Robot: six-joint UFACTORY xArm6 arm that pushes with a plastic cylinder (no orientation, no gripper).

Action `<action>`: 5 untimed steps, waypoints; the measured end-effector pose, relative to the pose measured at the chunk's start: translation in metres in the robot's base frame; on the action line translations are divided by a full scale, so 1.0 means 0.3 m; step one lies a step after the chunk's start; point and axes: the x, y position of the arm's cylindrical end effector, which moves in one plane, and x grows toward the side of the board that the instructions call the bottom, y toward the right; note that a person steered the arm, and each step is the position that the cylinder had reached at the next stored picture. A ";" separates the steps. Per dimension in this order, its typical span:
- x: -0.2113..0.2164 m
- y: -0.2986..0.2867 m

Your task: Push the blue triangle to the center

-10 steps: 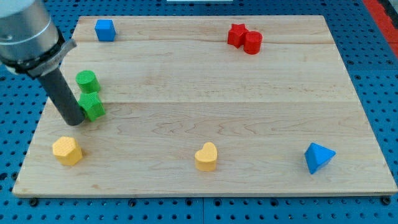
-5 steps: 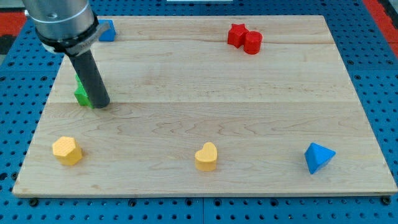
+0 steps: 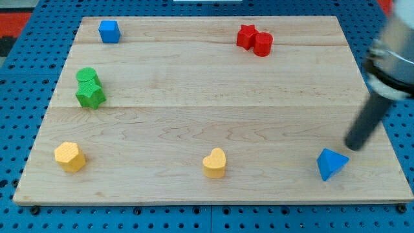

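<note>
The blue triangle [image 3: 331, 163] lies near the board's bottom right corner. My tip [image 3: 354, 147] rests on the board just above and to the right of it, a small gap apart. The rod rises toward the view's right edge and is motion-blurred.
A blue cube [image 3: 109, 30] sits at top left. A red star [image 3: 246, 35] and red cylinder [image 3: 262, 44] touch at top centre-right. A green cylinder [image 3: 87, 76] and green star [image 3: 90, 95] sit at left. A yellow hexagon-like block [image 3: 69, 156] and a yellow heart [image 3: 215, 162] sit along the bottom.
My tip has swept from beside the green blocks at the left across the board to the blue triangle at bottom right. The green star now sits slightly further left, under the cylinder.
</note>
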 end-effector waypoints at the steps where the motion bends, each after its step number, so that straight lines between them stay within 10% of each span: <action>1: 0.142 0.014; 5: -0.243 -0.789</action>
